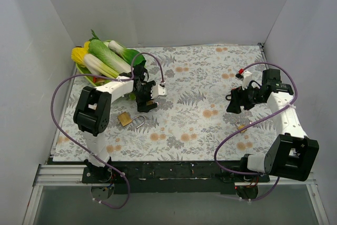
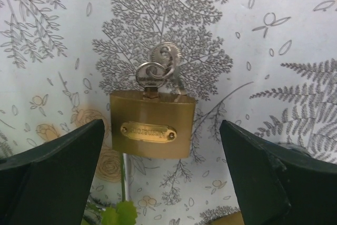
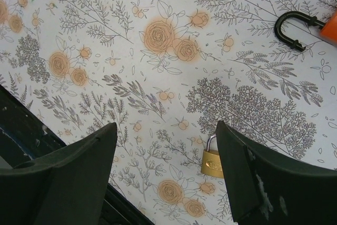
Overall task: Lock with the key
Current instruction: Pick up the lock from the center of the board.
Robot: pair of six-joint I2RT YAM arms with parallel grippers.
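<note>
A brass padlock [image 2: 151, 130] lies flat on the flowered mat with a key [image 2: 152, 75] and its key ring in the keyhole. My left gripper [image 2: 163, 183] is open above it, one finger on each side, touching nothing. In the top view the left gripper [image 1: 145, 100] hovers over a brass glint [image 1: 150, 103]. A second brass padlock [image 1: 125, 118] with a silver shackle lies just in front of it. My right gripper [image 1: 237, 101] is open and empty over the mat [image 3: 166, 172].
A pile of green and yellow vegetables [image 1: 105, 59] sits at the back left, close behind the left arm. A small shut brass padlock [image 3: 211, 162] lies by the right finger. An orange lock with a black shackle [image 3: 292, 25] lies further back. White walls enclose the mat.
</note>
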